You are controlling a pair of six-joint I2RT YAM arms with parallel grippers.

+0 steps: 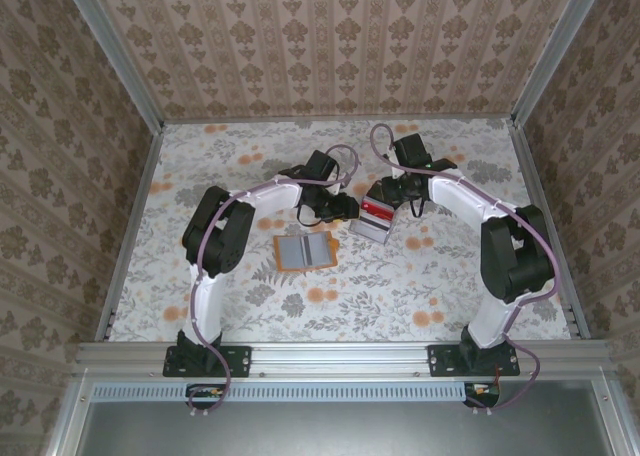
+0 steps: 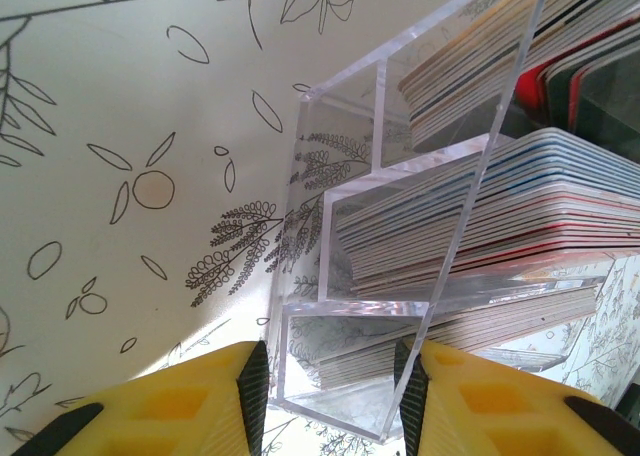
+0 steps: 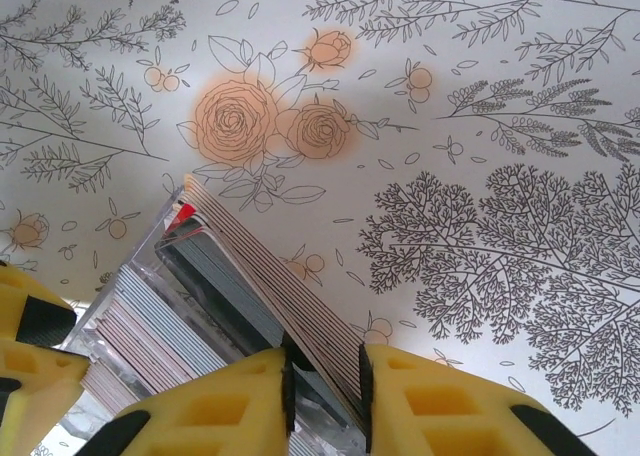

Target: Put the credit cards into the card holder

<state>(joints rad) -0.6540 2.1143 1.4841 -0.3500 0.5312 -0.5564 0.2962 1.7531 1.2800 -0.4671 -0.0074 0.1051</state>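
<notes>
A small flat orange folding card holder (image 1: 303, 251) lies open, grey inside up, on the floral-patterned table (image 1: 450, 286). It sits just near-left of a clear acrylic slotted rack (image 1: 373, 218) and apart from it, with bare cloth open toward the near rail and the left wall.

The thin plastic credit cards (image 2: 480, 226) stand on edge in the rack's compartments, red, dark and pale.

In the left wrist view the left gripper (image 2: 330, 401) straddles the rack's end, one yellow pad on each side of the last clear compartment.

In the right wrist view the right gripper (image 3: 325, 396) is closing its pads around a slim bundle of card edges rising above the rack, with a gap still visible.
</notes>
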